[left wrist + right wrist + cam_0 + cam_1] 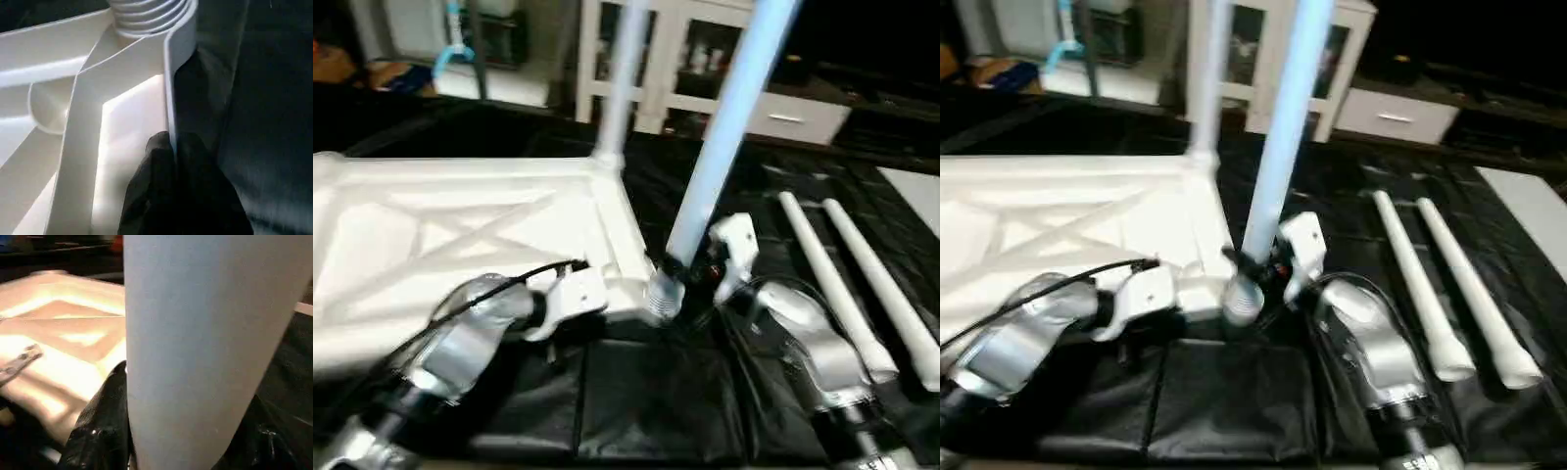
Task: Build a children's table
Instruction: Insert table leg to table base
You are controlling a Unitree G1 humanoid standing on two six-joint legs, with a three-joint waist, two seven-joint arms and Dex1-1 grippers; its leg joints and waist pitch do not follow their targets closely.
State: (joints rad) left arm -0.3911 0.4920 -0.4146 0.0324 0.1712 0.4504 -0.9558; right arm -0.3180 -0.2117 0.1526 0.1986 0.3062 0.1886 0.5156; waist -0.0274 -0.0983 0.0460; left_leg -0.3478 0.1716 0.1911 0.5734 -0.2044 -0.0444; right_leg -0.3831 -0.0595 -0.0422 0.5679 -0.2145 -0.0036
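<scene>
I have the left gripper (570, 294), fingers (166, 191) clenched on the rim of the white plastic rectangular tabletop (460, 235), which lies ribs-up on the black-covered desk (656, 401). The right gripper (690, 269), fingers grasping the long white tapered tube leg (724, 127), stands its threaded end at the near corner socket (146, 14). I judge it needs holding upright and turning in squarely; 1 leg (622, 78) already stands, 2 spare legs (862, 284) lie nearby.

The table top (460, 235) lies upside down and takes up the left side. One leg (622, 88) stands up at its far corner. A second leg (724, 137) leans up at the near corner, with both grippers close around it. Two spare legs (857, 284) lie side by side on the right. The black mat (656, 392) in front lies bare.
</scene>
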